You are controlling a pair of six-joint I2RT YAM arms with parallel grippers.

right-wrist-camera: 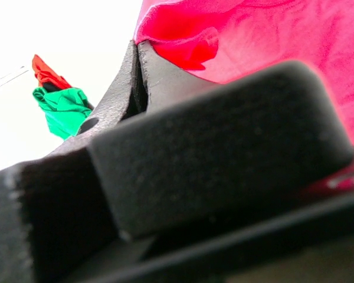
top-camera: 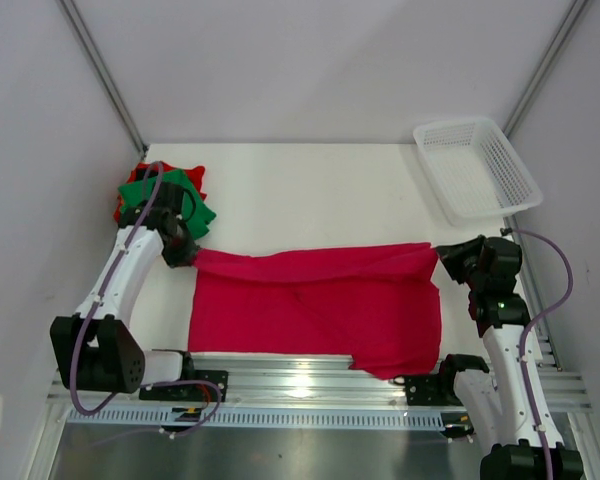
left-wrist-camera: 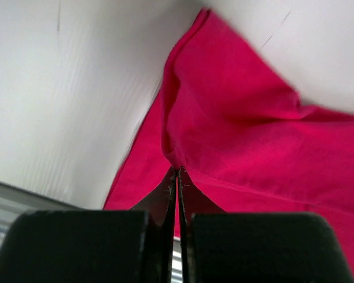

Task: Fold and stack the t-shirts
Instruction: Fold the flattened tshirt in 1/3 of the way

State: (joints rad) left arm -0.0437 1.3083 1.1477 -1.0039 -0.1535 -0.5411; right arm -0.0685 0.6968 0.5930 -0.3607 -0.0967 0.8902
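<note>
Crimson t-shirt (top-camera: 315, 305) spans left–right, its body nearward — left gripper (top-camera: 188, 256) and right gripper (top-camera: 442, 258) each clamped on one far corner.

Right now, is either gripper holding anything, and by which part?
Both hold the crimson t-shirt: the left gripper pinches its far-left corner, the right gripper its far-right corner.

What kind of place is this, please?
Probably a robot test cell, not a home: a white table walled by plain panels, two arms bolted to a metal rail, one crimson t-shirt held between them.
</note>
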